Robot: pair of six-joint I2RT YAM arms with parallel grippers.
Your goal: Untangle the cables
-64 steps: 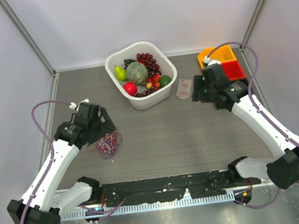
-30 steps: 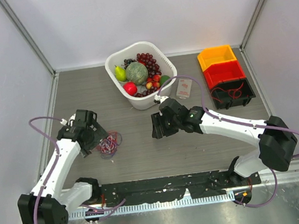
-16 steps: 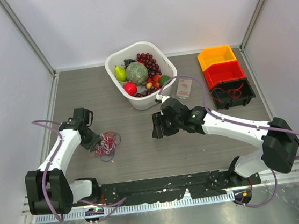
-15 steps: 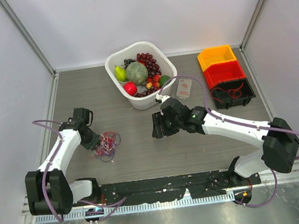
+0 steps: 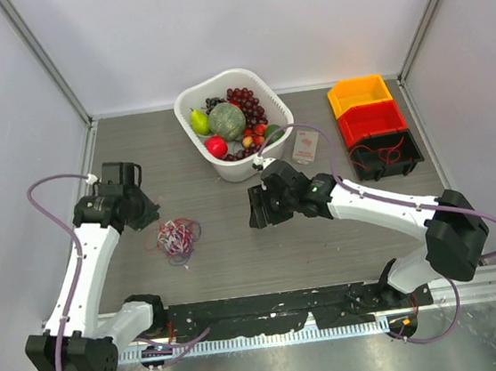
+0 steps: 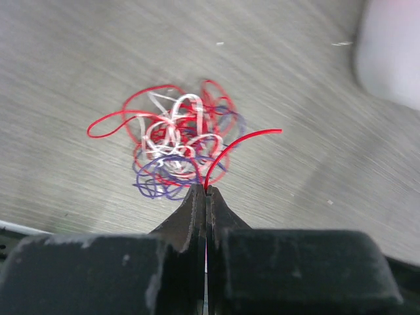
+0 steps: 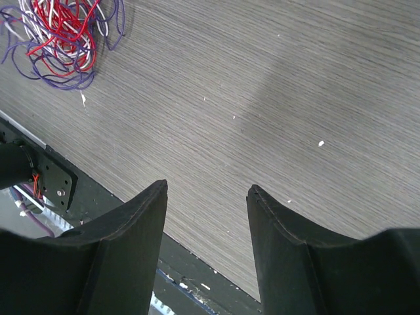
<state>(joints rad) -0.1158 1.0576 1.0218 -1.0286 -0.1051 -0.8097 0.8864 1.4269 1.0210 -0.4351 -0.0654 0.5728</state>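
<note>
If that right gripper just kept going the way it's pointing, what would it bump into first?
Most likely the bare table: the right gripper points down at plain wood. The cables lie off to one side of its line, though depth is hard to judge.

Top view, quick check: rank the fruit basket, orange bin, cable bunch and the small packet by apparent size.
1. white fruit basket, clearly the largest.
2 and 3. orange bin and cable bunch look about alike, and the bunch is loose, so I won't rank them.
4. packet beside the basket, the smallest.
</note>
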